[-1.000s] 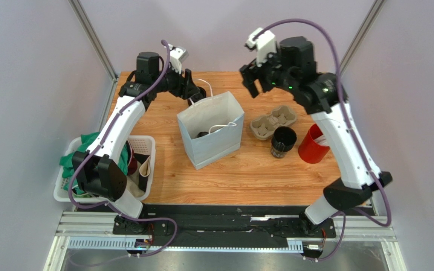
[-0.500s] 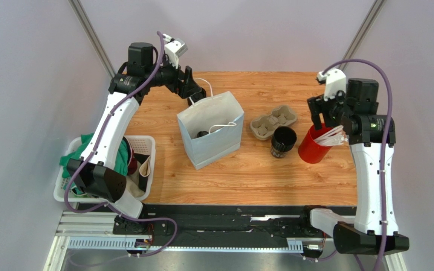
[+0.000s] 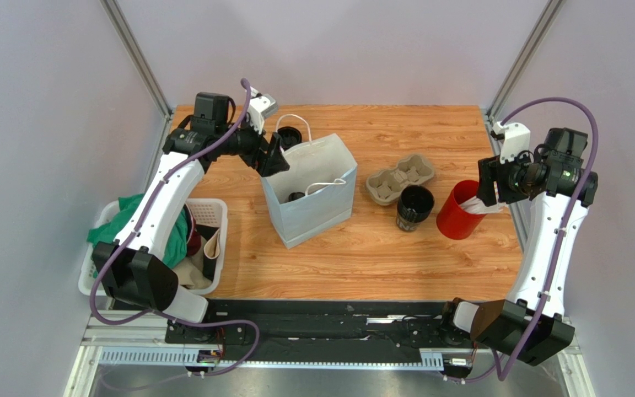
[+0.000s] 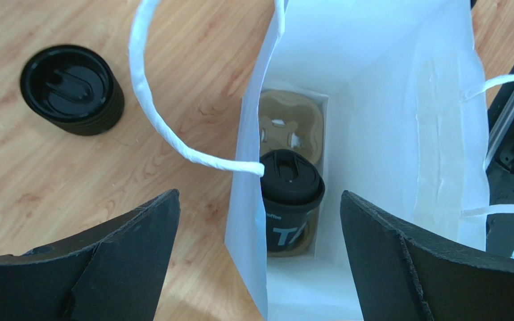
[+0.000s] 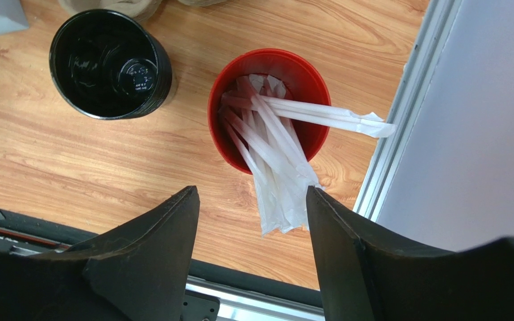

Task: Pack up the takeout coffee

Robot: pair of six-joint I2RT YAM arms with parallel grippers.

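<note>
A white paper bag (image 3: 308,198) stands mid-table. Inside it, in the left wrist view, a black lidded coffee cup (image 4: 292,194) sits in a cardboard cup tray (image 4: 293,120). A stack of black cup lids (image 4: 72,90) stands on the wood behind the bag and also shows in the top view (image 3: 289,135). My left gripper (image 3: 273,159) is open and empty, its jaws straddling the bag's left wall (image 4: 260,197). My right gripper (image 3: 488,186) is open and empty above the red cup, with the straw ends between its fingers (image 5: 251,190).
A red cup (image 5: 270,107) of white straws (image 5: 276,160) stands near the table's right edge. A black cup (image 5: 111,63) and an empty cardboard tray (image 3: 401,178) lie left of it. A white basket (image 3: 213,217) of cloths sits at the left.
My right arm swung out to the right and now hangs over the red cup. My left gripper dropped slightly onto the bag's left rim.
</note>
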